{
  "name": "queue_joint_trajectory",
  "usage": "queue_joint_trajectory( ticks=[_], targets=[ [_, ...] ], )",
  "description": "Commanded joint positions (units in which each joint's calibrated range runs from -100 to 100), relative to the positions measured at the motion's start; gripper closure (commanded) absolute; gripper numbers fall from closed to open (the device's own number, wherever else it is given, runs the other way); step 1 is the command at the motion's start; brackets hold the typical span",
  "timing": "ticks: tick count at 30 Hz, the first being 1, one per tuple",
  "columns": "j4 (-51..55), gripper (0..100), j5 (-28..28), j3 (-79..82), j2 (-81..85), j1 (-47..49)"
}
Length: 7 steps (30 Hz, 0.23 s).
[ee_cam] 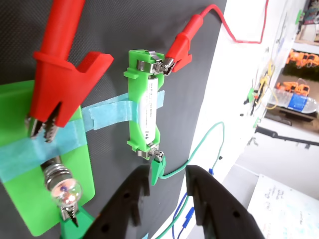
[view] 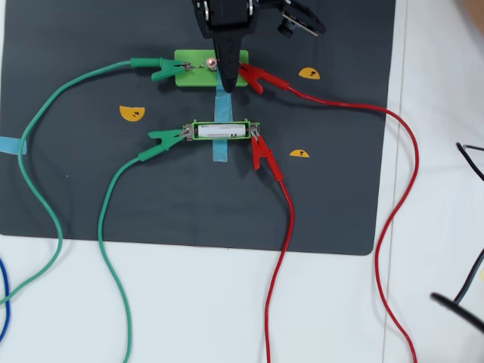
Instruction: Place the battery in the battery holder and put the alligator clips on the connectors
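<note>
The bright-green battery holder is taped to the black mat, with the white battery lying inside it. In the wrist view a red alligator clip bites the connector at the holder's top end. A green alligator clip grips the connector at the bottom end. My gripper hangs open above the mat, touching nothing. In the overhead view it sits over the wider green block.
A wider green block carries a small bulb, with a red clip and a green clip on its ends. Long red and green wires trail over the mat and white table. Yellow markers dot the mat.
</note>
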<state>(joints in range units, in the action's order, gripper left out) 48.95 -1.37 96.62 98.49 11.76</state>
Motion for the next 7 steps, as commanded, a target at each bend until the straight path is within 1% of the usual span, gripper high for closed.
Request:
queue_joint_trajectory(
  ticks=[1, 7],
  targets=[
    [-0.3, 95, 0.2, 1.6, 0.8, 0.1],
    [-0.4, 95, 0.2, 2.8, 0.8, 0.1]
  ],
)
